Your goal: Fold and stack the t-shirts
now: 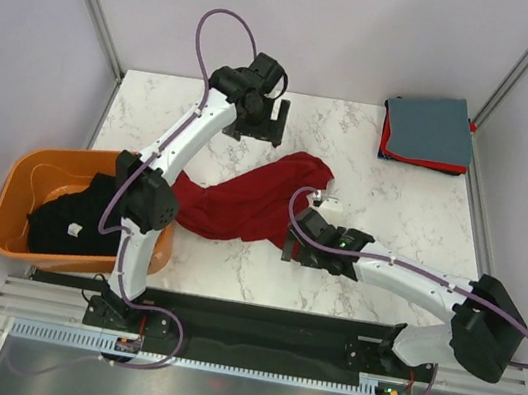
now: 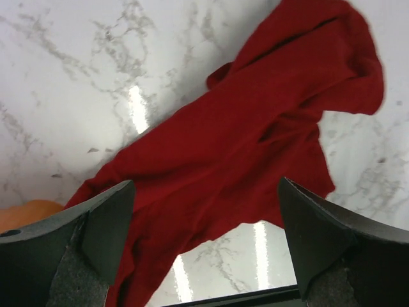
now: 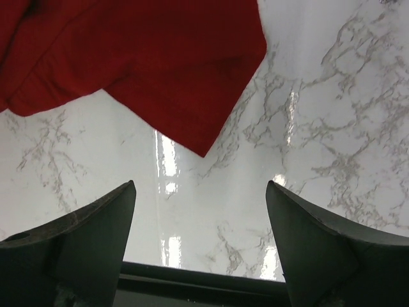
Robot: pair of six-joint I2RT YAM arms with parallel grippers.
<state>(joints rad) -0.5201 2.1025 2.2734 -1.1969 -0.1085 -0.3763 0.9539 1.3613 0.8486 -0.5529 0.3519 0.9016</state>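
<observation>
A dark red t-shirt (image 1: 253, 201) is seen lying unfolded and twisted in a diagonal band across the middle of the marble table (image 1: 401, 226), its lower-left end reaching toward the orange basket (image 1: 14, 186). It is judged to be laid there so that it can be spread flat before folding. It is held by neither arm. The left gripper (image 2: 206, 211) is seen with its jaws spread wide above the upper part of the cloth, nothing between them. The right gripper (image 3: 200, 192) is likewise spread, poised over bare marble just beside the shirt's near corner, presumably so that a hem can be pinched. A black t-shirt (image 1: 73, 216) is left bunched inside the basket, apparently waiting its turn. At the far right corner a folded stack (image 1: 429, 132) is set well apart from the work area, so that finished pieces are kept out of the way; a grey-blue shirt is seen on top and a red one beneath, and whether more lie under them cannot be told. In all, four shirts are counted for certain: two folded, two not yet folded. One basket and two arms are counted.
</observation>
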